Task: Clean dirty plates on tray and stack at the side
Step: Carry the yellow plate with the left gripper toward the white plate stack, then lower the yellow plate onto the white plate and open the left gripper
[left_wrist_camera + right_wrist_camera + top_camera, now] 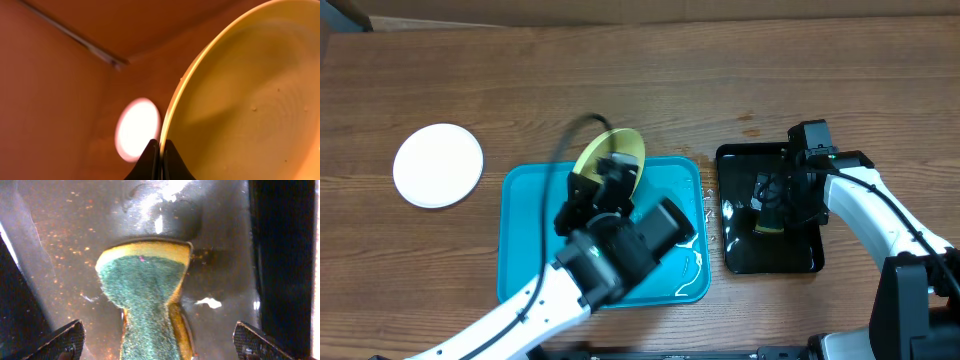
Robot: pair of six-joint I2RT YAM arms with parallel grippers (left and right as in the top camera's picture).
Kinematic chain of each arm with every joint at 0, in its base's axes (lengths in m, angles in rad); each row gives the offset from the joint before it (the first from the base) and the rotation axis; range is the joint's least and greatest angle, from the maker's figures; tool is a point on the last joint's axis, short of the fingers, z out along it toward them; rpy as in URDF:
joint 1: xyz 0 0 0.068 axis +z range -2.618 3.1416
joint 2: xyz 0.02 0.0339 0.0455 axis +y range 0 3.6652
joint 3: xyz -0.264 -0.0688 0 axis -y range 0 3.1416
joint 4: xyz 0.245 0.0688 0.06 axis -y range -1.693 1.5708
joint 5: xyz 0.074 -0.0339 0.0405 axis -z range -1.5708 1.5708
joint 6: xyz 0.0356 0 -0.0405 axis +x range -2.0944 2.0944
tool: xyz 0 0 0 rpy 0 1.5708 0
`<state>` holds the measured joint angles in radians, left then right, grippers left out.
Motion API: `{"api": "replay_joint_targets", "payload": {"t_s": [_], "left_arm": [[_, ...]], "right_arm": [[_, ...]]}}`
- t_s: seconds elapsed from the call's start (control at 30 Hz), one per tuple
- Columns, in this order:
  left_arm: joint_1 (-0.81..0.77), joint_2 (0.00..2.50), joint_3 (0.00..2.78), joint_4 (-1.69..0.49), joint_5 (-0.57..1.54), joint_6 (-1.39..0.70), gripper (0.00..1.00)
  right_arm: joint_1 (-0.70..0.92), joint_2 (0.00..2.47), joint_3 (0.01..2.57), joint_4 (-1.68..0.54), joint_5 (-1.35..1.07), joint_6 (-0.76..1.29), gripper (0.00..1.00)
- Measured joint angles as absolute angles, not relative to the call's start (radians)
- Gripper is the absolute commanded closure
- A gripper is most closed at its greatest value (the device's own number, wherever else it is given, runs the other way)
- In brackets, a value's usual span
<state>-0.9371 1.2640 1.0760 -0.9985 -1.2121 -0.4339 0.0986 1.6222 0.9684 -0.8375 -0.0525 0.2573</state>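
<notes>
The left gripper [612,168] is hanging over the far part of the turquoise tray [525,250]. Its jaws are pressing together on the rim of the pale yellow-green plate [610,148]. In the left wrist view the two dark fingertips [152,161] are meeting, with only the thin edge of this plate between them, so it is a narrow pinch on the rim. The plate is standing tilted, and part of it is reaching past the far rim of the turquoise tray. I cannot tell whether its lower edge is touching the tray. A few small specks are showing on its inner face.

A white plate [438,165] is lying flat on the wooden table [670,80], well apart from the turquoise tray, on its left side.

Just beside the turquoise tray, on its right side, a glossy black tray [735,258] is lying, and its bottom is looking wet. The right gripper [767,200] is hovering over it. Its jaws are standing wide apart, and in the right wrist view one textured fingertip is showing near each lower corner. Between them a sponge [145,285] is lying on the bottom of the black tray, with the green scouring side up and a yellow layer under it. Neither finger is touching the sponge, so this gripper is holding nothing.
</notes>
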Motion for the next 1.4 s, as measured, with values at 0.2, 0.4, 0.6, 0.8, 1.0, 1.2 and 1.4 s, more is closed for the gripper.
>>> {"api": "replay_joint_targets", "payload": {"t_s": [0.2,0.4,0.6,0.8,1.0,1.2,1.4], "left_arm": [[-1.054,1.264,1.076,-0.971,-1.441,-0.39,0.96],[-1.066,1.264,1.076,-0.942,-1.507,-0.343,0.96],[-1.061,1.264,1.076,-0.901,-1.482,-0.337,0.96],[-0.91,1.264,1.076,-0.888,-1.144,-0.408,0.96],[-0.542,1.264,1.076,-0.876,-0.712,-0.502,0.96],[-0.07,1.264,1.076,-0.859,-0.342,-0.526,0.96],[0.324,1.269,1.076,-0.783,-0.179,-0.538,0.96]], "right_arm": [[0.099,1.622,0.968,-0.83,-0.059,0.244,0.03],[0.099,1.622,0.968,-0.818,-0.064,0.24,0.02],[0.099,1.622,0.968,-0.811,-0.064,0.239,0.02],[0.099,1.622,0.967,-0.798,-0.064,0.239,0.02],[0.099,1.622,0.937,-0.748,-0.065,0.239,0.02],[0.099,1.623,0.875,-0.692,-0.071,0.238,0.06],[0.099,1.623,0.848,-0.667,-0.071,0.237,0.06]]}}
